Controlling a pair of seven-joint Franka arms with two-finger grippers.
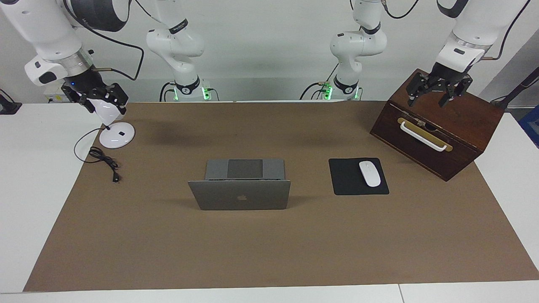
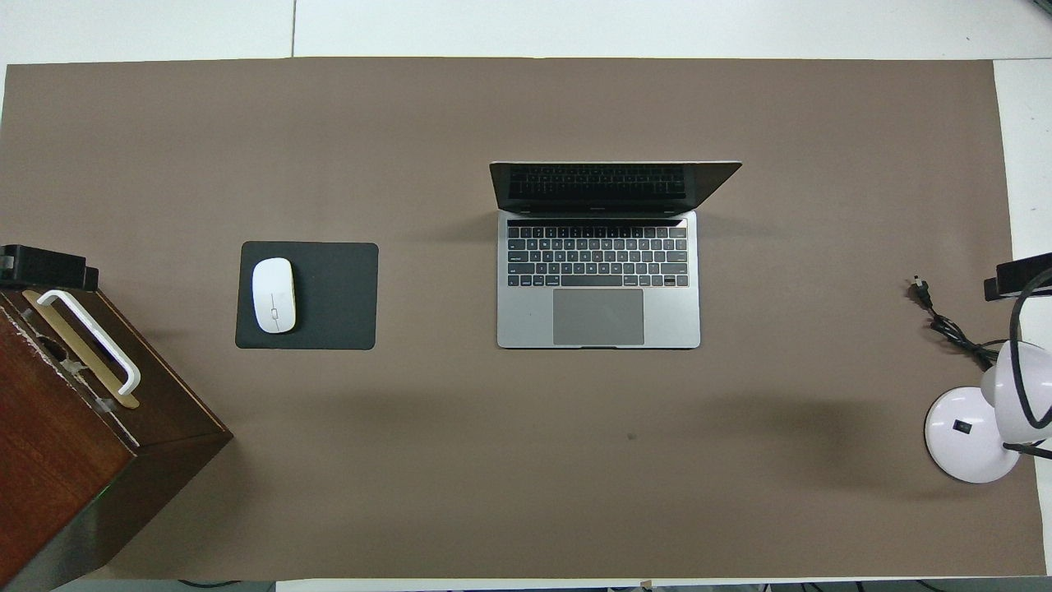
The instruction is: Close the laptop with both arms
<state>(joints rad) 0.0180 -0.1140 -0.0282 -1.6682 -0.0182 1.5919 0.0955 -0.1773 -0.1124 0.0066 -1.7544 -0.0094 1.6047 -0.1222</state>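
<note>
Laptop (image 1: 240, 189) mid-table – mouse (image 1: 369, 173) on pad (image 1: 358, 176) beside it, toward left arm's end; box (image 1: 438, 126) probably nearer robots.
</note>
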